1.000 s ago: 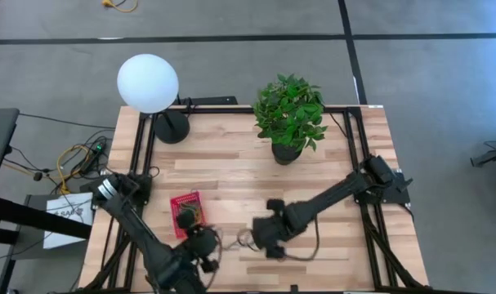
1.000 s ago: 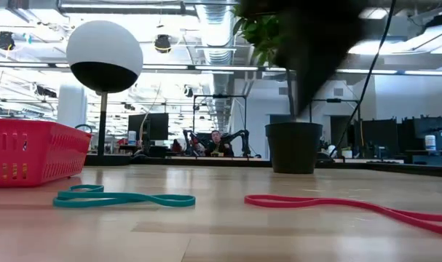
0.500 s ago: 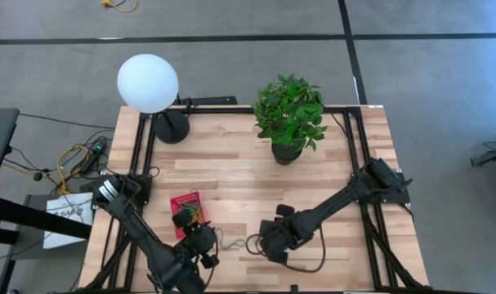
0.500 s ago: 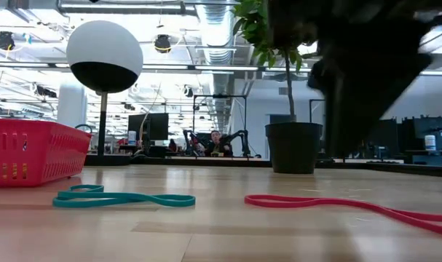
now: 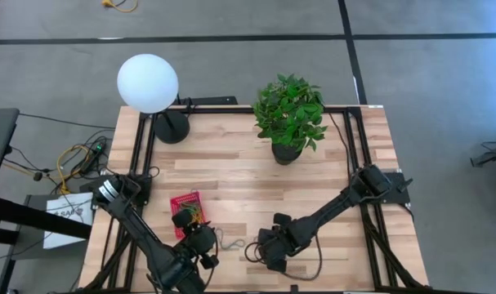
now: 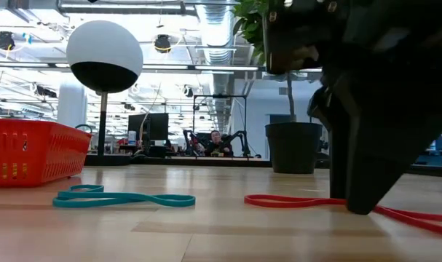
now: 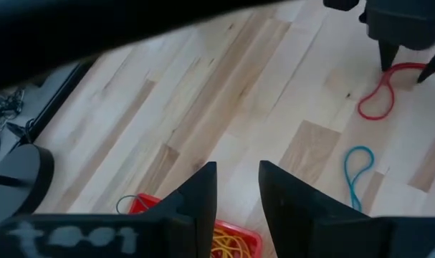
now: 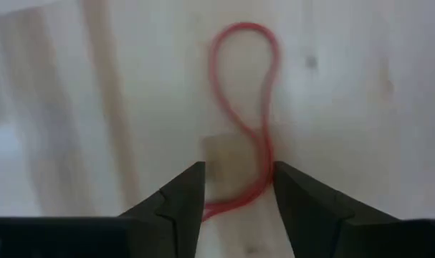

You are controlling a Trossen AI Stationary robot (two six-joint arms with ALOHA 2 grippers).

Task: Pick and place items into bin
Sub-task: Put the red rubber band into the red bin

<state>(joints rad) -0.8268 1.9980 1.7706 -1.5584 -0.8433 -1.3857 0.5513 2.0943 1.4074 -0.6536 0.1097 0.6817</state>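
Note:
A red band, twisted into a figure-eight, lies flat on the wood near the table's near edge. My right gripper is open and down at the table, one finger on each side of the band's near strand; it also shows in the low view. A teal band lies flat just left of it. The red bin stands on the table further left, with yellow and orange bands inside. My left gripper hovers open over the bin's near end with nothing between its fingers. My right gripper comes at the red band's near strand from above, pointing down, with the strand lying flat on the table between its fingers. Whether a finger touches the strand, I cannot tell.
A potted plant stands at the far middle of the table and a white globe lamp at the far left. Bare wood lies between these and the bands. People sit in the room beyond the table.
My right gripper has gone toward the table's near edge and down, until its fingers stand at the red band on the table. Both bands lie where they did.

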